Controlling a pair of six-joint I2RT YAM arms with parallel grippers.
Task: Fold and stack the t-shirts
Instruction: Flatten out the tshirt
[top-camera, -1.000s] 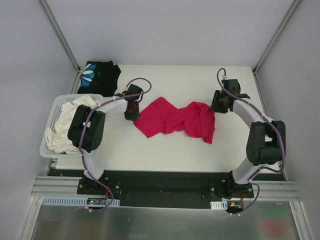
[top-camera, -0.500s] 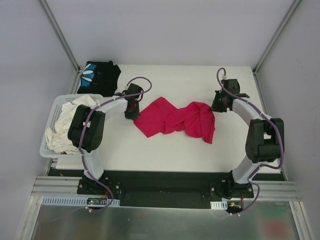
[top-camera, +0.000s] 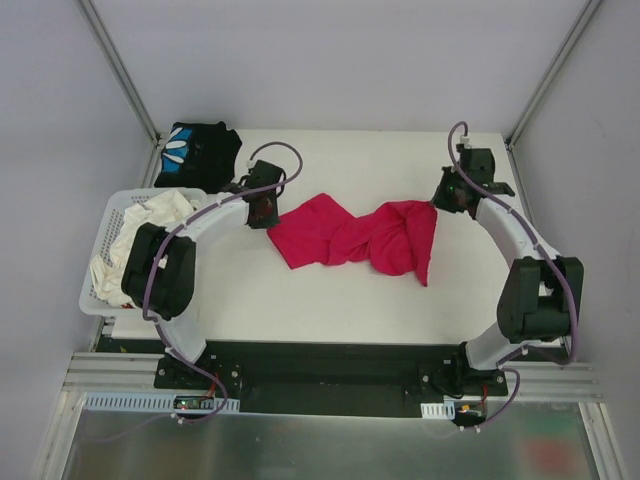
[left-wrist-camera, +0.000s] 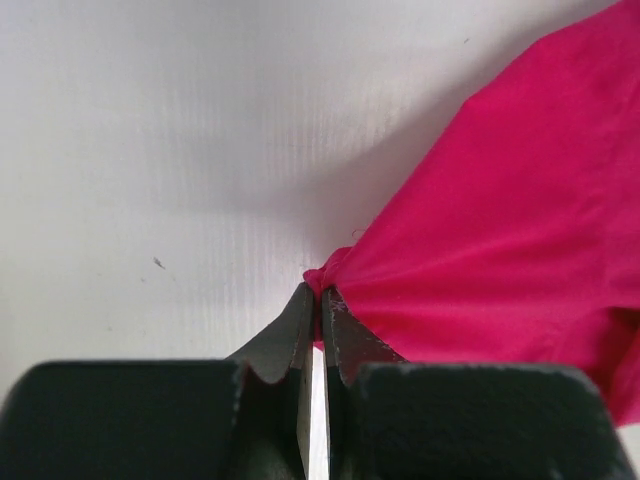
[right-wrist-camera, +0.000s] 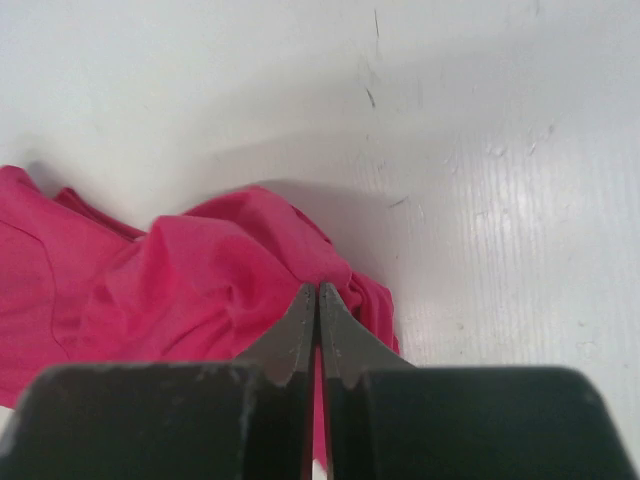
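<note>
A red t-shirt (top-camera: 355, 236) lies crumpled and twisted across the middle of the white table. My left gripper (top-camera: 267, 210) is shut on its left corner; the wrist view shows red cloth (left-wrist-camera: 480, 230) pinched between the closed fingers (left-wrist-camera: 318, 300). My right gripper (top-camera: 443, 199) is shut on the shirt's right upper corner; its wrist view shows red fabric (right-wrist-camera: 200, 280) bunched at the closed fingertips (right-wrist-camera: 318, 295). A folded black t-shirt (top-camera: 198, 152) with a blue and white print lies at the table's far left corner.
A white basket (top-camera: 102, 240) holding crumpled white shirts (top-camera: 140, 235) stands at the left edge of the table. Metal frame posts rise at the back corners. The white table (top-camera: 340, 300) extends in front of the red shirt.
Both grippers moved up by about the same amount, lifting the red shirt's corners.
</note>
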